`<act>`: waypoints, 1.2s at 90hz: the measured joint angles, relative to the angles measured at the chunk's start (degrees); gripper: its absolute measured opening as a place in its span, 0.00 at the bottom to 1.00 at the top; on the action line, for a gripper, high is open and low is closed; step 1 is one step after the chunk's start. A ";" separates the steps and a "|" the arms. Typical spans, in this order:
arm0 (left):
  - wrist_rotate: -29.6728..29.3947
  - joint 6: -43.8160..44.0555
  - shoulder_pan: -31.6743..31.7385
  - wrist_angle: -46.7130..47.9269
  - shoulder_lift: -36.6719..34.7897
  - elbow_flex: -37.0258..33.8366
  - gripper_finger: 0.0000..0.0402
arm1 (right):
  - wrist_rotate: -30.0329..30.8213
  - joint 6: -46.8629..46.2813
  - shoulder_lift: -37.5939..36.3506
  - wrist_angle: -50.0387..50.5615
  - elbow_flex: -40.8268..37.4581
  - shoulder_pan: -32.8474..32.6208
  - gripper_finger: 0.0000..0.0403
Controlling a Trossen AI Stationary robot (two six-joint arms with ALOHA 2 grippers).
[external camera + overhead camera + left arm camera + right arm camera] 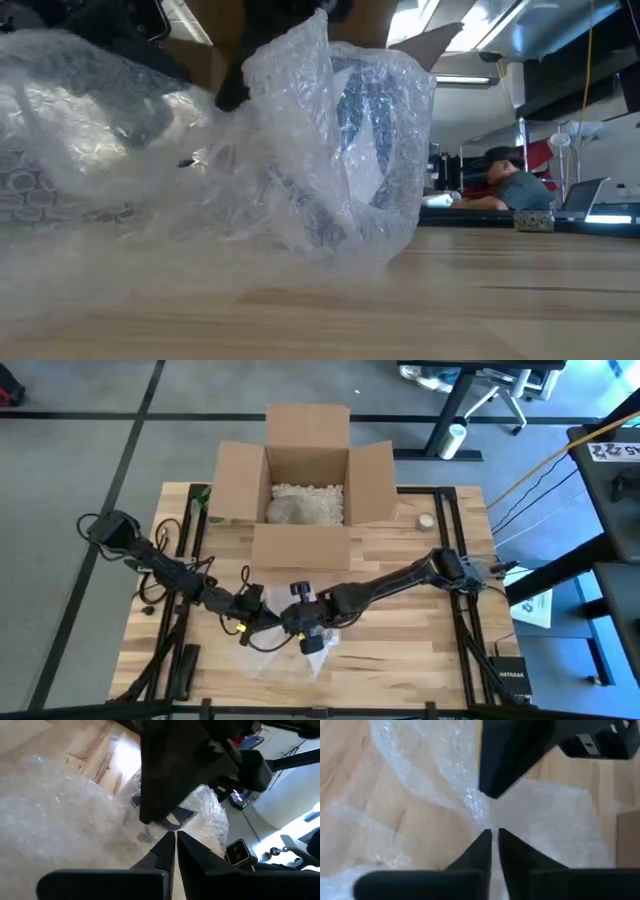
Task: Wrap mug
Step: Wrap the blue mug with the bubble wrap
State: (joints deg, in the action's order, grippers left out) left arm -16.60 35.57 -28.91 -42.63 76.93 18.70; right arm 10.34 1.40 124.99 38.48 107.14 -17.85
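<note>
Right gripper (490, 834) has its fingers nearly together, pinching a gathered twist of bubble wrap (470, 800) between the tips; in the high view it sits at the table's front centre (312, 632). Left gripper (175, 840) is also drawn narrow, its fingertips almost touching. Whether a fold of wrap is caught between them cannot be told from its wrist view. It meets the right one from the left side (262, 618), the two just beside each other over the wrap.

Mug (350, 150): seen in the low view as a dark bluish shape inside the clear wrap, standing on the table near the front, plastic bunched up around and above it. A dark rim or handle shows through the wrap in the left wrist view (172, 820). Wrap sheet spreads loose on the wood to the left in the low view (100, 130) and shows as a pale patch under the grippers from above (290, 658).

Wooden table (400, 650) holds, at its back edge, an open cardboard box (307, 470) with pale packing fill inside. Small roll of tape (426, 520) lies right of the box. Black device (510, 678) at the front right corner.

Beyond the table, a person (515, 185) sits at a desk far back in the room.
</note>
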 joint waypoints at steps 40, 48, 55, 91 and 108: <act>0.00 -0.18 0.02 2.35 0.00 0.00 0.00 | 0.91 -1.74 -0.09 9.10 8.21 -0.17 0.00; 0.00 -0.24 0.00 2.71 0.00 0.00 0.00 | 1.16 -3.95 -0.08 14.95 11.27 -0.17 0.00; 0.00 -0.79 0.00 2.47 -0.31 0.00 0.00 | 1.23 -5.47 -0.15 18.92 12.73 -0.17 0.00; -0.01 -4.02 0.00 1.38 -3.33 0.00 0.00 | -1.02 0.53 1.19 10.20 12.95 -0.13 0.03; -0.01 -4.07 -0.23 3.04 -4.24 0.00 0.00 | -1.58 1.47 3.34 9.56 12.86 0.33 0.13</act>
State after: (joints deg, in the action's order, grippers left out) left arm -16.61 31.51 -29.13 -39.59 72.69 18.70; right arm 8.76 2.87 128.33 48.05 120.01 -17.52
